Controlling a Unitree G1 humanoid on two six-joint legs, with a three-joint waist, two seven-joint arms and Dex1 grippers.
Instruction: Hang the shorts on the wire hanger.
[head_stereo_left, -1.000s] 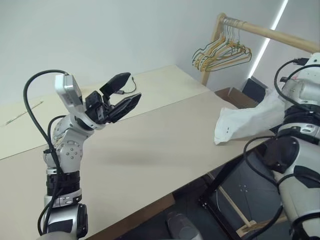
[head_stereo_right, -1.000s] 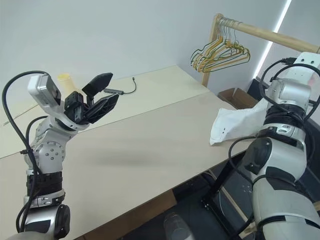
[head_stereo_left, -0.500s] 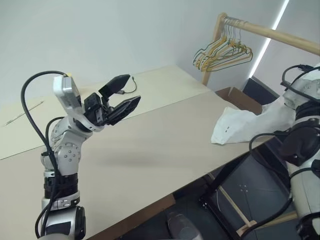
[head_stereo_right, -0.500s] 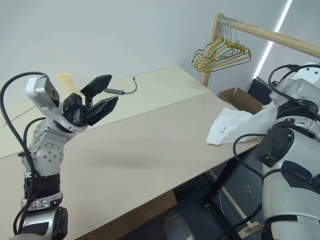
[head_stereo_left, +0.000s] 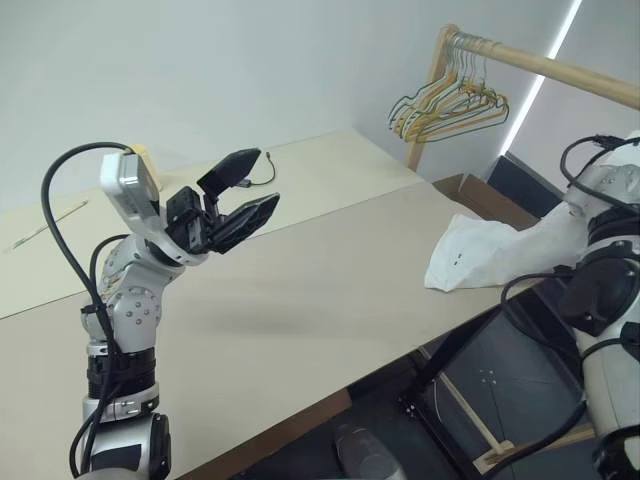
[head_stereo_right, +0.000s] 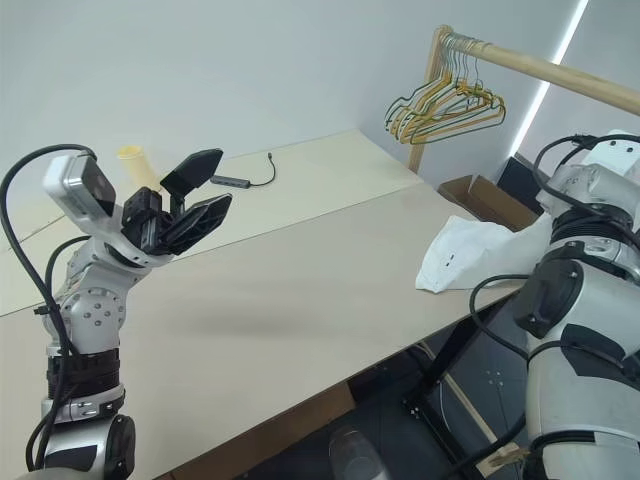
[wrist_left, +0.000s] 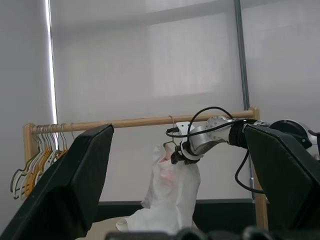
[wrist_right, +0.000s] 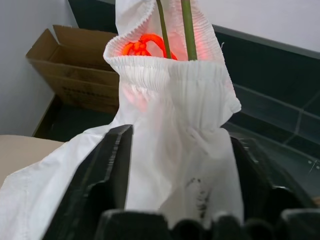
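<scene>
The right hand (wrist_right: 175, 150) has just let go; its fingers now stand apart around the shorts (wrist_right: 170, 100), which hang from the wire hanger (wrist_right: 175, 25) just past them. The left hand (head_stereo_left: 240, 195) waits apart, empty. Hanging looks nearly done.

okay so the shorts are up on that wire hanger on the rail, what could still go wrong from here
1. The shorts hang bunched on the wire hanger, with one leg trailing onto the table; they could slide off.
2. The right gripper, fingers open, straddles the cloth; pulling back might snag it and tug the hook off the wooden rail.
</scene>
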